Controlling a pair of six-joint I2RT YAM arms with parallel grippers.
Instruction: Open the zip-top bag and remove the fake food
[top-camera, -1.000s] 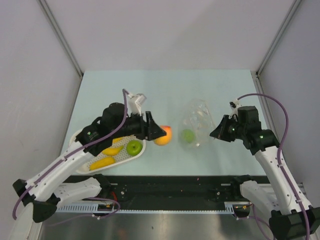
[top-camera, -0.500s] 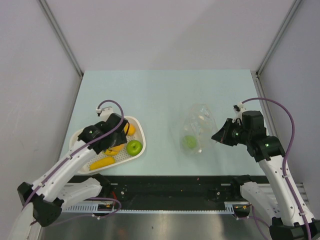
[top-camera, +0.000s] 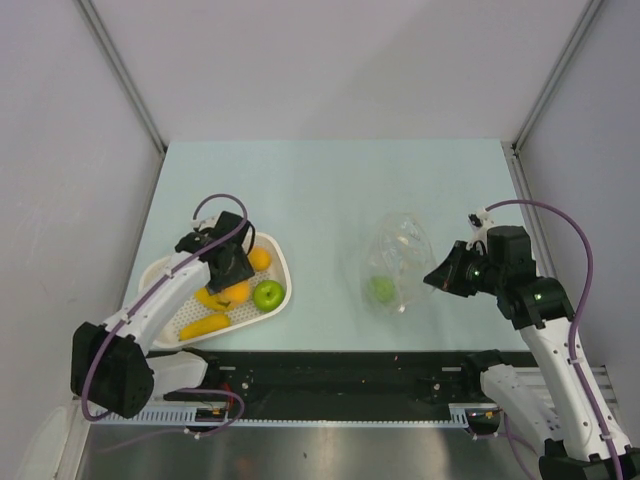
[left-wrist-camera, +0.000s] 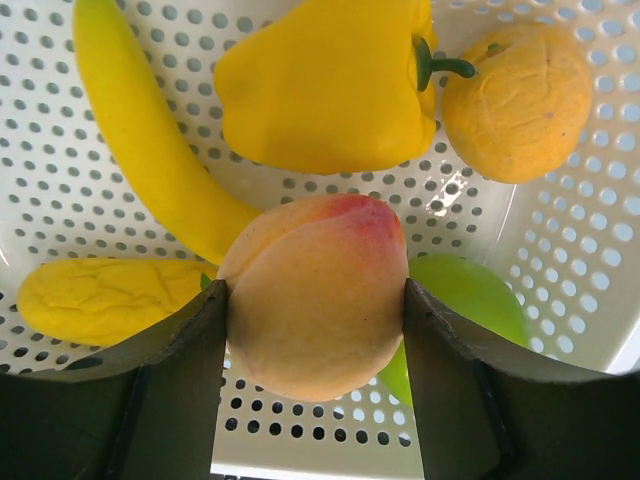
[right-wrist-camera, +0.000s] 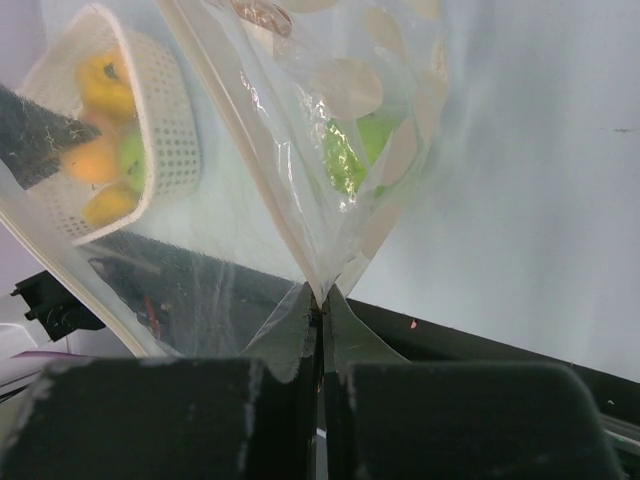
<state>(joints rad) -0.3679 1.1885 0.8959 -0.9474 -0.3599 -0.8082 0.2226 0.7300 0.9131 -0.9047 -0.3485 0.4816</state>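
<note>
1. Pinched in left claw (left-wrist-camera: 313, 335): orange-pink plastic peach (left-wrist-camera: 318, 275), directly above white perforated plastic basket (top-camera: 157, 276).
2. Clamped in right claw (right-wrist-camera: 322, 325): edge of clear crinkly zip-top bag (top-camera: 402, 255), well right of basket, round green plastic apple (top-camera: 382, 289) inside.

– How is the zip-top bag (top-camera: 400, 262) placed?
– Clear and crinkled, it is pinched at one corner; a green fruit (top-camera: 382, 289) is enclosed.
– The other fake food (top-camera: 268, 294)?
– Gathered in the white basket (top-camera: 287, 270): banana (left-wrist-camera: 150, 150), pepper (left-wrist-camera: 320, 80), orange (left-wrist-camera: 315, 300).
</note>
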